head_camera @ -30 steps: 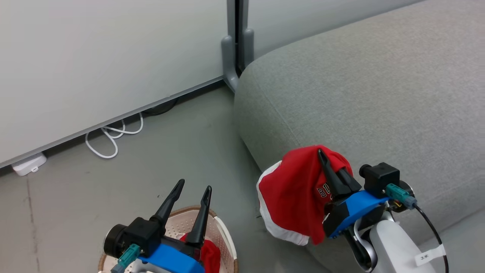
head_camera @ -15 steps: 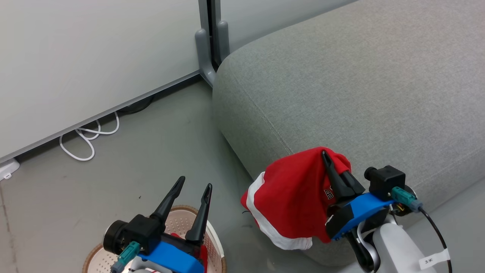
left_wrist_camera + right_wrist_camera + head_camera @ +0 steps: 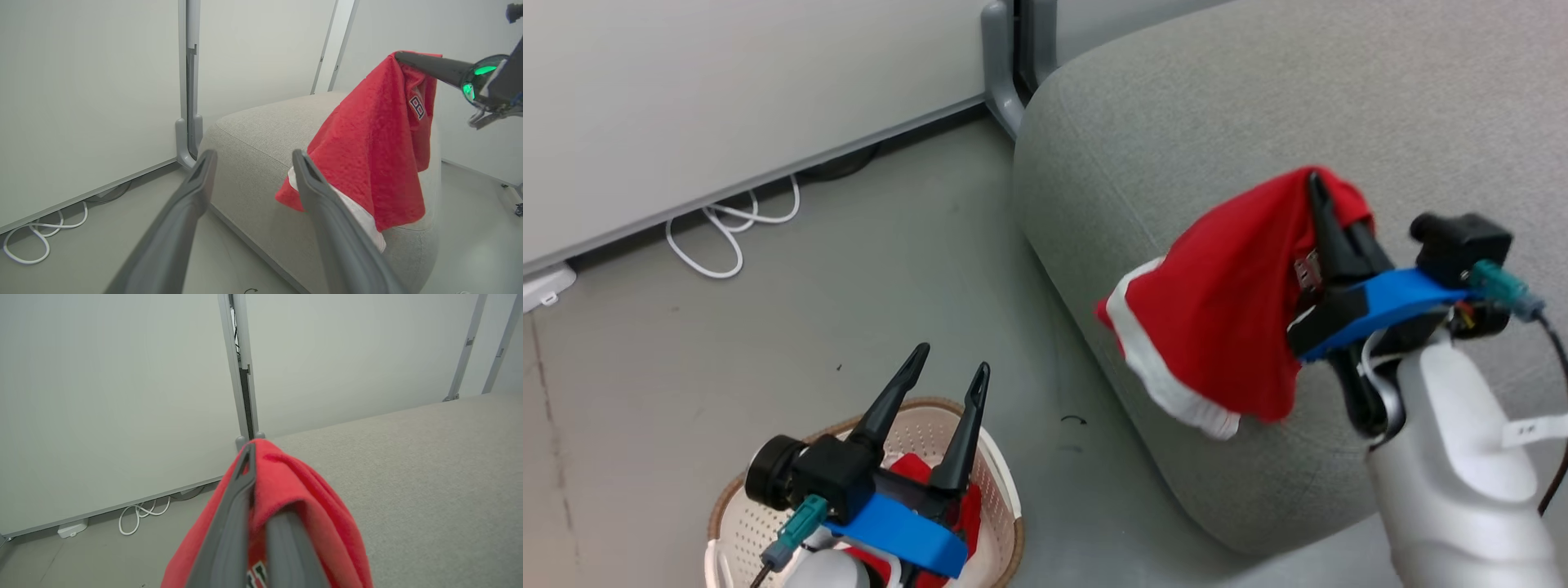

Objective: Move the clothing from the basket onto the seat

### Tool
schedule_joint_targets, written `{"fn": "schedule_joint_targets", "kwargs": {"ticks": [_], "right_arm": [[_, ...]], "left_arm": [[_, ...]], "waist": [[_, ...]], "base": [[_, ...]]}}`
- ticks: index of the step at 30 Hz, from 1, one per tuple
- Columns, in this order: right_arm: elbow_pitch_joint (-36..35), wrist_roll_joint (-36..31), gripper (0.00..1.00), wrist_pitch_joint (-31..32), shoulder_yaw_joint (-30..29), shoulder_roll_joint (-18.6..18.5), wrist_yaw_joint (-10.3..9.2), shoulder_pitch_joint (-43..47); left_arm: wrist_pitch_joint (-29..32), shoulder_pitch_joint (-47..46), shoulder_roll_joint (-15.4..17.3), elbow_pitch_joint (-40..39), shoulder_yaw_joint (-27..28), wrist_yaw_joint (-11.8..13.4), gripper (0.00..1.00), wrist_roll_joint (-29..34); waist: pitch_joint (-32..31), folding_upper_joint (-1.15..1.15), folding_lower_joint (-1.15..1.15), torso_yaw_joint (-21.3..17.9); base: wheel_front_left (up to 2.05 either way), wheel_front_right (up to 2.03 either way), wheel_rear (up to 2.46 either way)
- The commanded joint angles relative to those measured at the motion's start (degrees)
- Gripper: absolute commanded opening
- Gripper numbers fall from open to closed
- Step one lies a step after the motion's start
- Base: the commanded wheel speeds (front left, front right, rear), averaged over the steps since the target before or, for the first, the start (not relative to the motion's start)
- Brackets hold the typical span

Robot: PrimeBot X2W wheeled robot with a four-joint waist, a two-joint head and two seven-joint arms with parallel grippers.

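Red clothing is pinched by the right gripper at the seat's edge. The left gripper is held spread above the basket.

Nothing legible as a whole word. Blocky white lettering edged in black on the red garment — creased, just two rounded characters showing. In the right wrist view, cut off by the bottom edge. On the white tag of the right forearm — marks too small to read.
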Motion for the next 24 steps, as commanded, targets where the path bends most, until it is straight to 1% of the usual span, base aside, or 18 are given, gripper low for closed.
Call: {"fn": "schedule_joint_targets", "kwargs": {"ticks": [1,7,11,14,20,22,24], "right_arm": [[0.1,-0.4,0.00,0.5,-1.5,-0.3,0.03,-3.1],[2.6,-0.9,0.00,2.0,-9.6,-4.3,0.03,-14.9],[4.4,-1.1,0.00,2.7,-13.5,-7.9,0.03,-21.2],[4.8,-1.5,0.00,2.8,-17.4,-11.2,0.03,-26.5],[6.8,-2.3,0.00,2.7,-24.7,-14.4,0.03,-32.6],[7.9,-3.6,0.00,2.4,-26.8,-15.2,0.03,-33.1],[9.7,-4.6,0.00,2.2,-28.9,-15.0,0.03,-32.7]], "left_arm": [[-0.2,-1.4,0.5,-0.7,-0.2,0.0,1.00,0.4],[-0.1,-5.5,1.9,-2.9,-0.8,0.0,1.00,1.3],[-0.2,-7.2,2.7,-4.5,-0.5,0.0,1.00,1.9],[-0.2,-9.1,3.8,-6.1,-0.8,0.0,1.00,2.7],[-0.2,-12.8,5.3,-9.1,-0.2,0.0,1.00,3.9],[-0.2,-13.7,5.3,-10.1,0.0,0.0,1.00,4.2],[-0.2,-14.3,5.1,-11.0,0.5,0.0,1.00,4.7]], "waist": [[2.9,0.00,0.00,1.8],[10.7,0.00,0.00,4.7],[15.4,0.00,0.00,5.9],[19.7,0.00,0.00,6.9],[26.3,0.00,0.00,8.6],[27.9,0.00,0.00,9.2],[29.2,0.00,0.00,9.7]], "base": [[0.00,0.00,0.00],[0.00,0.00,0.00],[0.00,0.00,0.00],[0.00,0.00,0.00],[0.00,0.00,0.00],[0.00,0.00,0.00],[0.00,0.00,0.00]]}}
